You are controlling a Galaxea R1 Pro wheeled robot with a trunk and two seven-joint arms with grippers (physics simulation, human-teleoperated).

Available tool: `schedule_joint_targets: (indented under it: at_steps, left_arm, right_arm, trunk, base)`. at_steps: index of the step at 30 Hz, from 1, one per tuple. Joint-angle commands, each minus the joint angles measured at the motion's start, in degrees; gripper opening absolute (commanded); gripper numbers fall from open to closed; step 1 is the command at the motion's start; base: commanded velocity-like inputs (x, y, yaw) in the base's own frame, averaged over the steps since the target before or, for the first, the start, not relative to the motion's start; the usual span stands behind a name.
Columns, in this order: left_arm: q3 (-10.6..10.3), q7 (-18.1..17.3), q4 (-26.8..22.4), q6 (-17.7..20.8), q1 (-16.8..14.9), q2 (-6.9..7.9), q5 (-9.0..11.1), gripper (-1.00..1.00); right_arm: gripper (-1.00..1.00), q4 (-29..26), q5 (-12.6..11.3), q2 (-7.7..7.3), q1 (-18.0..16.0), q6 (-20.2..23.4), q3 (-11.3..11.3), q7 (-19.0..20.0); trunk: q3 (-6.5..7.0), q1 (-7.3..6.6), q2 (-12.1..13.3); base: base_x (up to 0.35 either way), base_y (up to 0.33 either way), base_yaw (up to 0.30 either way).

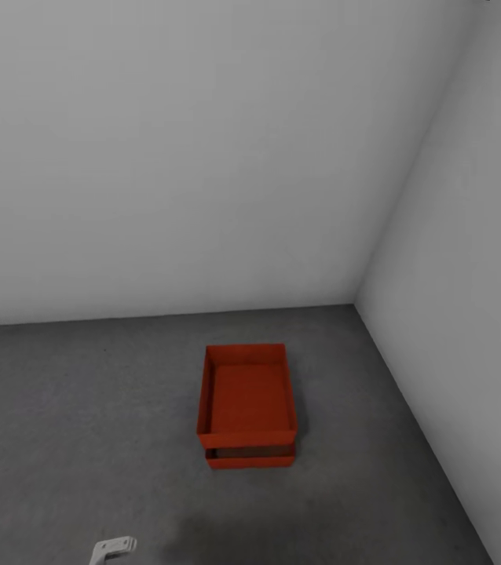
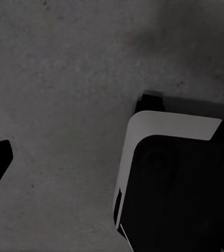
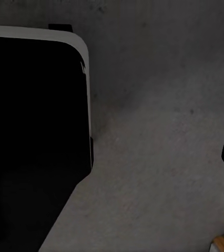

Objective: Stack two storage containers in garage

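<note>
We see the two storage containers (image 1: pixel 247 404) stacked on the floor (image 1: pixel 85 408) near the garage's right corner — one atop the other. They lie well apart from our grippers, and we cannot tell whether either one's fingers are apart or together.

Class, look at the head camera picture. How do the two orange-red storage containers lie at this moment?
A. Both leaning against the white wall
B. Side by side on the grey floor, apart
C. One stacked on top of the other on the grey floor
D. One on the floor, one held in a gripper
C: the upper container sits on the lower container, whose front edge shows beneath it, on the grey floor, clear of the white walls.
</note>
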Motion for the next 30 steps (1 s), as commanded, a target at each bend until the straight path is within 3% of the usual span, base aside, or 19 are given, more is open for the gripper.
schedule_joint_targets:
  at_steps: [1, 30]
  left_arm:
    - [0.0, 0.1, 0.0, 0.2, 0.0, 0.00, 0.6, 1.00]
    - [0.0, 0.1, 0.0, 0.3, 0.0, -0.01, 0.6, 1.00]
  right_arm:
    - [1.00, 0.2, -0.5, 0.06, 0.0, -0.3, 0.5, 0.0]
    - [1.00, 0.2, -0.5, 0.06, 0.0, -0.2, 0.5, 0.0]
  trunk:
    - [0.01, 0.03, -0.1]
    - [2.61, 0.03, -0.1]
  base:
    - [0.000, 0.000, 0.000]
    - [0.000, 0.000, 0.000]
